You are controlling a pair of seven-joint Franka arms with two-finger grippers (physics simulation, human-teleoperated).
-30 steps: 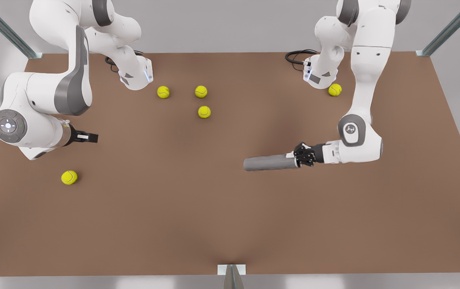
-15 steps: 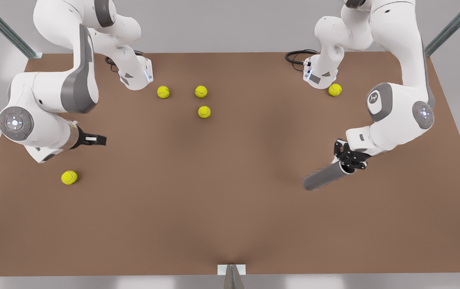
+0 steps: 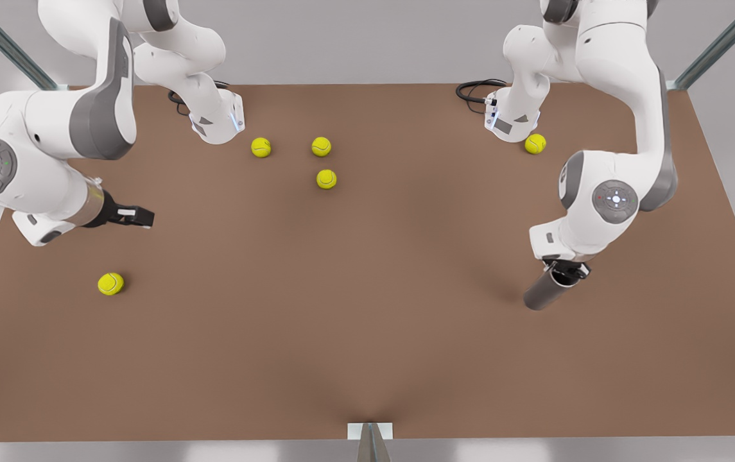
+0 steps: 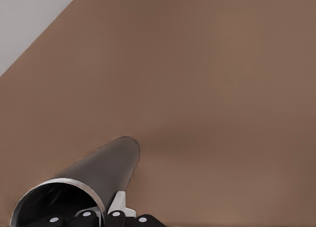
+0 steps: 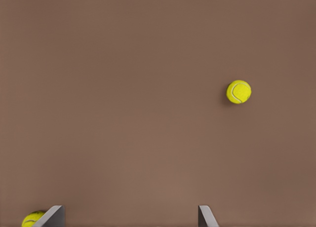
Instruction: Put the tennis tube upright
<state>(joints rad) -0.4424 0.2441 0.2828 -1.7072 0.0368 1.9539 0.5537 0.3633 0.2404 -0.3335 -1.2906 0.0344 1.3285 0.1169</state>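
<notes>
The tennis tube [image 3: 545, 293] is a dark grey cylinder held steeply tilted, close to upright, over the brown table at the front view's right. My left gripper [image 3: 567, 272] is shut on its upper, open end, under the white wrist. In the left wrist view the tennis tube [image 4: 106, 165] runs away from the camera toward the table, its lighter rim nearest, with the left gripper [image 4: 101, 218] clamped on that rim. My right gripper [image 3: 141, 217] hovers open at the front view's left, its fingertips [image 5: 50, 218] spread wide with nothing between them.
Three tennis balls [image 3: 321, 146] lie near the table's far middle, one [image 3: 535, 143] by the far arm base, one [image 3: 110, 283] below my right gripper. The right wrist view has a ball [image 5: 239, 92]. Bare table [image 3: 367, 321] spreads across the middle and front.
The left gripper has swung the tube from lying level near the middle toward the front view's right and tipped it up steeply. The right arm shifted slightly and stays open.
</notes>
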